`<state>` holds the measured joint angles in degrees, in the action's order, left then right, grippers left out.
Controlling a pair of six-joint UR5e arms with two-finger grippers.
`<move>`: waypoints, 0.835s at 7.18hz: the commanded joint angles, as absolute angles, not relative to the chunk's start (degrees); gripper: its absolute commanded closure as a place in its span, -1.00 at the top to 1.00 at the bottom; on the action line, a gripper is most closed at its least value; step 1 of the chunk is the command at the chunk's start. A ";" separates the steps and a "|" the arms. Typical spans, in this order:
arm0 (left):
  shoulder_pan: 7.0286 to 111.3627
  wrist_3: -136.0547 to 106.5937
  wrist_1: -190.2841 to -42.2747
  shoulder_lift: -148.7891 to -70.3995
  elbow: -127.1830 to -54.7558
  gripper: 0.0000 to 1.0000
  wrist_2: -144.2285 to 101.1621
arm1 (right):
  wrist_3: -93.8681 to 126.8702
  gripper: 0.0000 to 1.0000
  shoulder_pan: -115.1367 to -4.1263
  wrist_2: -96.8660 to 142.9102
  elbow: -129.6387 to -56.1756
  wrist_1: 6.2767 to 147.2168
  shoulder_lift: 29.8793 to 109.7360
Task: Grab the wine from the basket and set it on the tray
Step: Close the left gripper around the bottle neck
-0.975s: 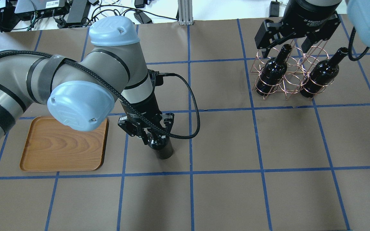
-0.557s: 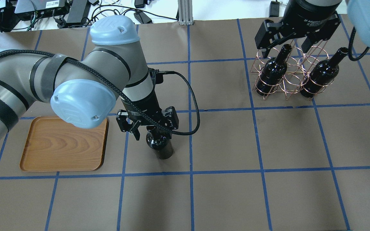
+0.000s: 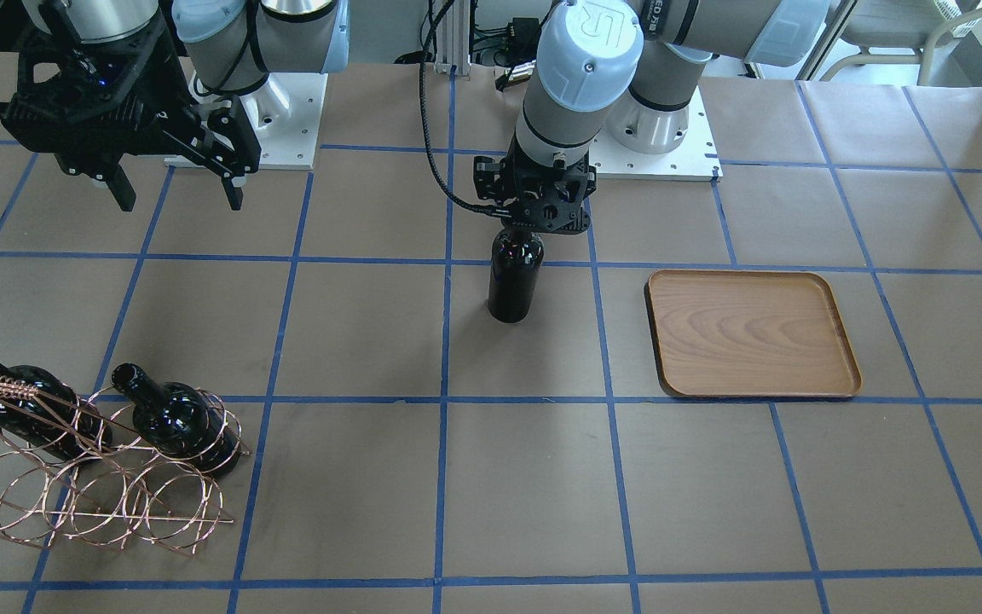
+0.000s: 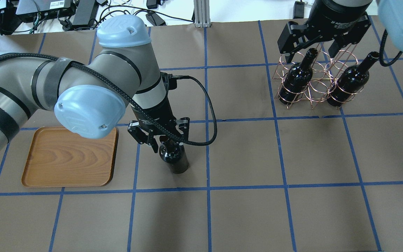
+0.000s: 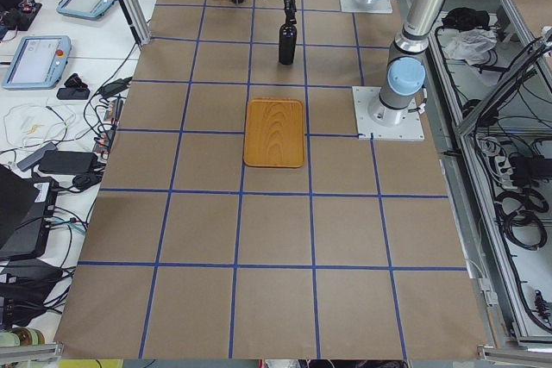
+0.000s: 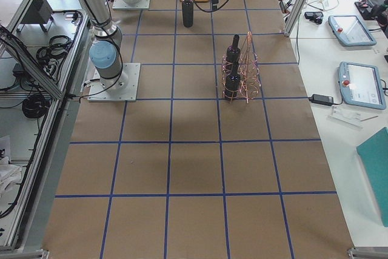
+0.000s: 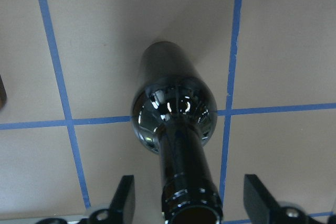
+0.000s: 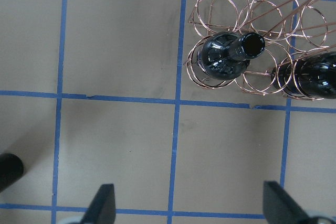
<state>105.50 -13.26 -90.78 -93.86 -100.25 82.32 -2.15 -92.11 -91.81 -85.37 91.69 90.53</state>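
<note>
One wine bottle (image 4: 175,161) stands upright on the table paper, right of the wooden tray (image 4: 68,161) and outside it. My left gripper (image 4: 166,140) is open around its neck; in the left wrist view the fingers (image 7: 123,200) stand clear of the neck (image 7: 184,171) on both sides. The copper wire basket (image 4: 313,87) at the far right holds two more bottles (image 4: 297,78) (image 4: 352,82). My right gripper (image 4: 310,54) hovers open above the basket and holds nothing. The front-facing view shows the standing bottle (image 3: 514,281), the tray (image 3: 751,333) and the basket (image 3: 90,503).
Brown paper with a blue tape grid (image 4: 243,154) covers the table. Cables and electronics (image 4: 65,14) lie beyond the far edge. The left arm's elbow (image 4: 89,112) hangs over the tray's far right corner. The arm bases (image 3: 661,145) stand on white plates.
My left gripper was shut on the bottle's top a second ago; it has opened and let go. The bottle stays upright in place. The right arm has not moved.
</note>
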 commanded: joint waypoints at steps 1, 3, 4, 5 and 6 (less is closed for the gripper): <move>105.56 -13.36 -91.14 -93.87 -100.20 -1.00 82.35 | -2.20 1.00 -92.11 -91.76 -85.43 91.67 90.53; 105.56 -13.36 -91.49 -93.61 -99.93 -1.00 82.44 | -2.11 1.00 -92.11 -91.76 -85.43 91.67 90.53; 105.56 -13.19 -91.49 -93.26 -99.76 -1.00 82.44 | -2.11 1.00 -92.11 -91.76 -85.43 91.67 90.53; 105.56 -13.44 -92.36 -92.99 -99.67 -1.00 82.27 | -2.11 1.00 -92.11 -91.76 -85.43 91.67 90.53; 105.56 -13.62 -93.85 -92.81 -99.58 0.32 82.27 | -2.11 1.00 -92.11 -91.76 -85.43 91.67 90.53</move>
